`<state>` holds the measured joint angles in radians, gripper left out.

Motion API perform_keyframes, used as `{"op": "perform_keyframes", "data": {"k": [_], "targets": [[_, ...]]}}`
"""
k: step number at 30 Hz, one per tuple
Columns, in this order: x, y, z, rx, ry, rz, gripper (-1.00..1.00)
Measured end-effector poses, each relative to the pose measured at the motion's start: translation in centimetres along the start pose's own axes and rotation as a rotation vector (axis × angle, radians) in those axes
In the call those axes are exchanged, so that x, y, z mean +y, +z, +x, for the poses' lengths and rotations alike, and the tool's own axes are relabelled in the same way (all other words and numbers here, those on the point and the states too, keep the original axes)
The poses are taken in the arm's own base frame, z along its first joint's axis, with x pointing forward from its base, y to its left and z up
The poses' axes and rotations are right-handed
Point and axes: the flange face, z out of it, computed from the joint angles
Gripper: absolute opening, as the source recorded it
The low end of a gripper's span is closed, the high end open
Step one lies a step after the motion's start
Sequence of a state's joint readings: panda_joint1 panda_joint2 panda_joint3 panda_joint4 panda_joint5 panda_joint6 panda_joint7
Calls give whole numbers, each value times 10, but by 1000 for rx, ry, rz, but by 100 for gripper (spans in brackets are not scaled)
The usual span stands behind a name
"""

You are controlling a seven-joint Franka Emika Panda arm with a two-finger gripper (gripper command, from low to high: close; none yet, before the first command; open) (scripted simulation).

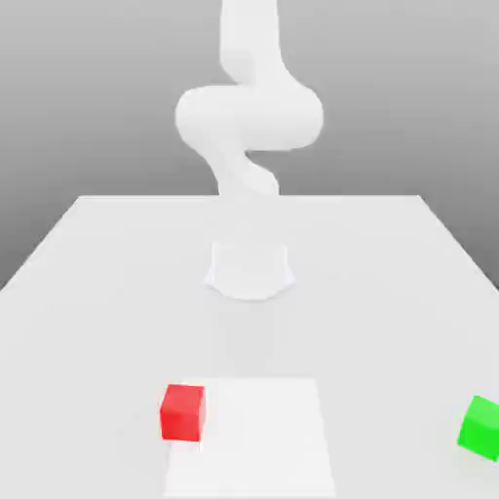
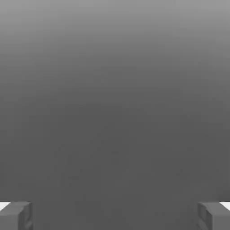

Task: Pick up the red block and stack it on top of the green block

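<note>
A red block (image 1: 182, 411) rests on the white table near the front, toward the exterior view's left. A green block (image 1: 480, 426) sits near the front at the exterior view's right edge, well apart from the red one. The white arm (image 1: 249, 117) rises from its base (image 1: 250, 270) at the table's middle. In the hand view my gripper (image 2: 115, 215) is open, its two grey fingertips (image 2: 15, 215) far apart with nothing between them, facing a plain grey background.
A brighter white square patch (image 1: 258, 434) lies on the table (image 1: 97, 292) just beside the red block. The table's edges run along both sides and the back.
</note>
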<state>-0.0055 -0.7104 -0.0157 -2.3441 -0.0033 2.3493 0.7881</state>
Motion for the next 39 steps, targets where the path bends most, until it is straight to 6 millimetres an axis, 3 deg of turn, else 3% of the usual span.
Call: {"op": "perform_keyframes", "data": {"k": [4, 9, 14, 18, 21, 26, 27, 34, 39], "targets": [[30, 97, -5, -93, 11, -109, 0], [85, 198, -29, -206, 26, -237, 0], [153, 279, -69, -321, 43, -363, 0], [216, 326, -110, -412, 64, -464, 0], [255, 352, -141, -469, 71, -521, 0], [283, 392, -168, -480, 69, -531, 0], [287, 397, -172, -480, 70, -531, -100], [287, 397, -173, -480, 70, -531, -100], [266, 363, -151, -480, 70, -531, -100]]}}
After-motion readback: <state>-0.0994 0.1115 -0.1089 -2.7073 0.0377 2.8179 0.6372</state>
